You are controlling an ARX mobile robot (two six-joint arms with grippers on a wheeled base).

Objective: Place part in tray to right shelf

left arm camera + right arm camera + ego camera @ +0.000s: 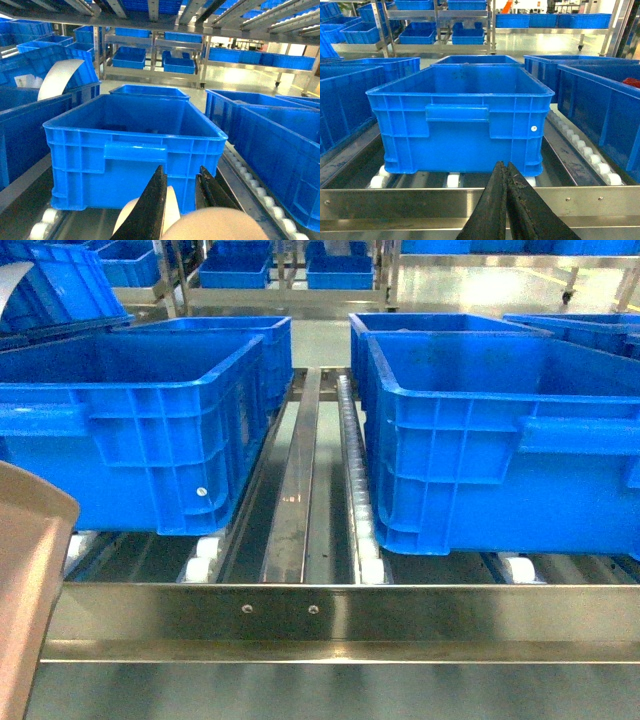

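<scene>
Two big crates are sitting on the shelf (340,610) in the head view: left crate (140,430) at 10 o'clock, right crate (500,440) at 2 o'clock, with a bare roller track (352,470) and steel rail running between them. Front rail is crossing the whole width at 6 o'clock, right in front of both crates.

Something beige (25,580) is poking in at 8 o'clock in the head view, a broad piece of it showing. Left gripper (181,200) is showing at 6 o'clock in the left wrist view, fingers parted a little with a beige surface around and below them; looks clamped on it, the contact itself is partly hidden. A crate (135,145) is standing directly ahead of it.

Right gripper (506,172) is sitting at 6 o'clock in the right wrist view, fingers pressed together, holding nothing, just above the front rail.

Can't tell from these views where the part is.

More crates (455,30) are lining racks at 12 o'clock.
</scene>
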